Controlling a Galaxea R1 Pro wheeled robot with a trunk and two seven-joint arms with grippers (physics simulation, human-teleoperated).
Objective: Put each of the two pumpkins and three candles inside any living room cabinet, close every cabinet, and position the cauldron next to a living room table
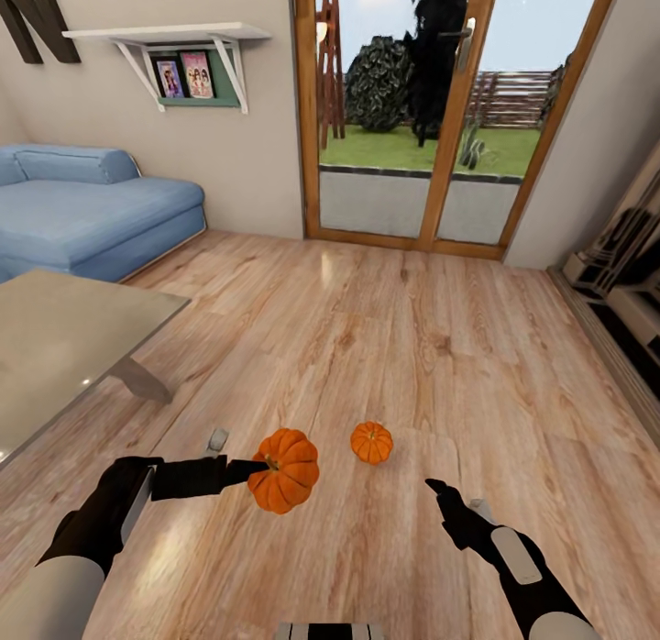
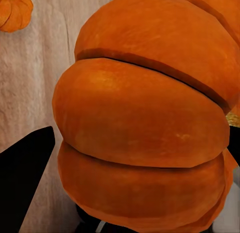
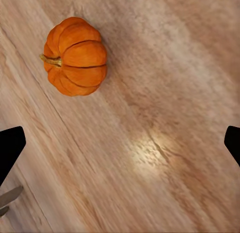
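Nearby — smaller pumpkin (image 1: 371, 442) on open floor

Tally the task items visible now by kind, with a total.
Pumpkins: 2, larger pumpkin in the left gripper, smaller pumpkin on the floor
Tables: 1, glass-topped table
Total: 3

The wooden floor (image 1: 385, 347) is light brown with long boards. A small orange pumpkin (image 1: 371, 442) sits on it, with its stem up. A bigger pumpkin (image 1: 285, 469) is just beside it; it looks lifted off the floor, but that is hard to tell. The tabletop (image 1: 64, 337) of grey glass stands nearby on the floor.
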